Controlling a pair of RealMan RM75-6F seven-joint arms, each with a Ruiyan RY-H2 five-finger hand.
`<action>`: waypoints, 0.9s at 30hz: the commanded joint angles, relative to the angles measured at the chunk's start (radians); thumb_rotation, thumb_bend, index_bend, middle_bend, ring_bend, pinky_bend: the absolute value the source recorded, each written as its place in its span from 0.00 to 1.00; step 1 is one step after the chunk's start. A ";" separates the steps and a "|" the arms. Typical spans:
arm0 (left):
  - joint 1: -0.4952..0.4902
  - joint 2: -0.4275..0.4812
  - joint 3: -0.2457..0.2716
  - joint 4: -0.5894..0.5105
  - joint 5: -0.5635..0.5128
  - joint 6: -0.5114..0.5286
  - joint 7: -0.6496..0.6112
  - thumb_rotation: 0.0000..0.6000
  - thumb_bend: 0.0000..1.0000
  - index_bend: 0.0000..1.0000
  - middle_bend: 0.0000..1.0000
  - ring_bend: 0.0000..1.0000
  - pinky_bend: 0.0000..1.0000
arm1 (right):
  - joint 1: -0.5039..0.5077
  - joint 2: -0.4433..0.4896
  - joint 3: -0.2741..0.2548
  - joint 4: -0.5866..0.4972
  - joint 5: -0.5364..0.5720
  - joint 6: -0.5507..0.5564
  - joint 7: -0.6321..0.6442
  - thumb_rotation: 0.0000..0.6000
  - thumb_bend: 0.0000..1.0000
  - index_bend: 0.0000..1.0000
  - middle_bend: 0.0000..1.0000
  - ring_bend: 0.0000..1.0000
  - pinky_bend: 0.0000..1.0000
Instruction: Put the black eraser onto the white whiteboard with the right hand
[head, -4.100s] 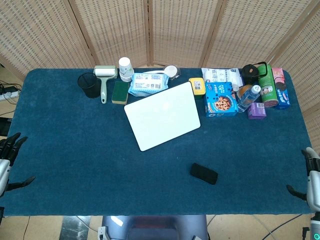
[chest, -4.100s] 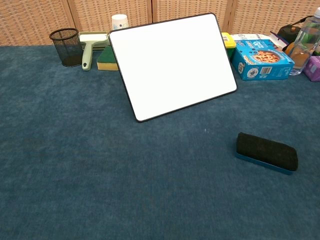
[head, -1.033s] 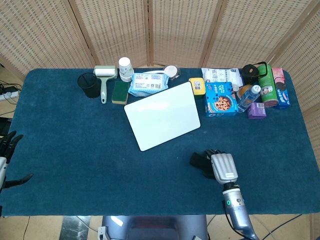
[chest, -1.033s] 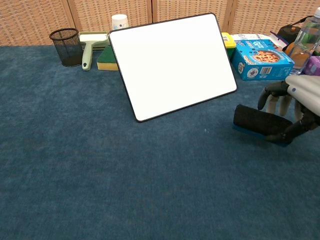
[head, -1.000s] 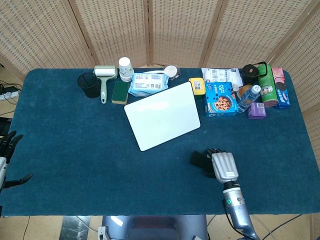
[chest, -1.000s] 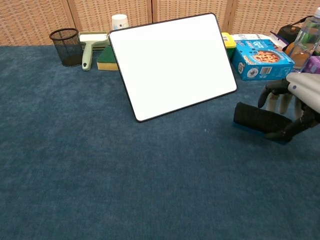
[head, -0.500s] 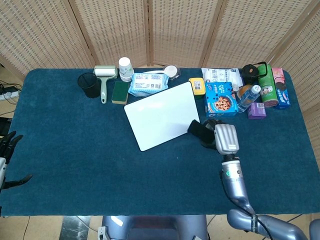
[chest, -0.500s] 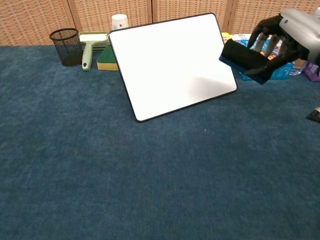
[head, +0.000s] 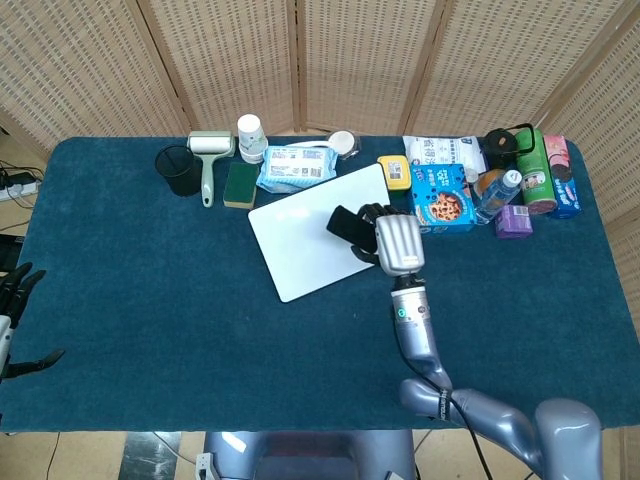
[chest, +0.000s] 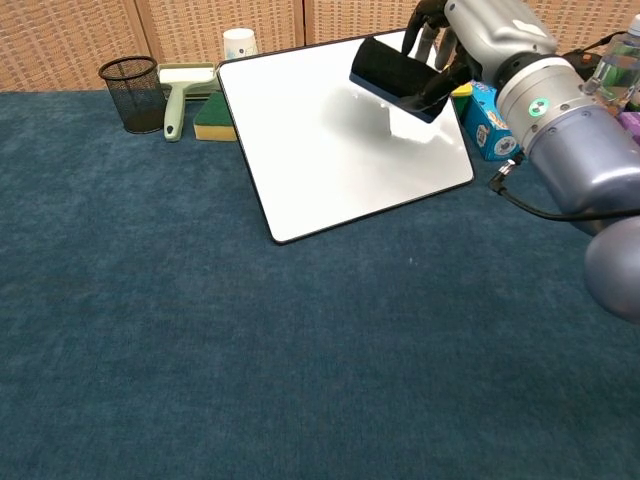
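The white whiteboard (head: 300, 245) (chest: 310, 140) stands propped up on the blue table, at an angle. My right hand (head: 393, 240) (chest: 470, 25) holds the black eraser (head: 348, 225) (chest: 393, 75) in the air above the board's right half; a soft shadow of it falls on the board. The eraser is tilted, its blue base showing in the chest view. My left hand (head: 15, 320) hangs at the table's near left edge, fingers spread and holding nothing.
Along the back edge stand a black mesh cup (head: 180, 170), a lint roller (head: 208, 160), a green sponge (head: 240, 184), a wipes pack (head: 296, 167), a blue cookie box (head: 441, 198) (chest: 520, 118), bottles and cans (head: 530, 170).
My right hand lifted the eraser off the table at the near right and carried it left and away, from beside the board's right edge to above the board.
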 joint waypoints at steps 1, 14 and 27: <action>-0.001 0.004 0.000 0.005 0.000 -0.003 -0.014 1.00 0.11 0.00 0.00 0.00 0.03 | 0.035 -0.050 0.012 0.075 0.005 0.007 0.015 1.00 0.24 0.44 0.55 0.50 0.58; -0.003 0.019 0.000 0.019 0.005 -0.008 -0.061 1.00 0.11 0.00 0.00 0.00 0.03 | 0.116 -0.186 0.030 0.348 0.021 0.014 0.132 1.00 0.24 0.44 0.55 0.50 0.58; -0.017 0.022 -0.007 0.017 -0.015 -0.030 -0.061 1.00 0.11 0.00 0.00 0.00 0.03 | 0.149 -0.251 0.049 0.483 0.074 -0.040 0.208 1.00 0.20 0.44 0.52 0.46 0.57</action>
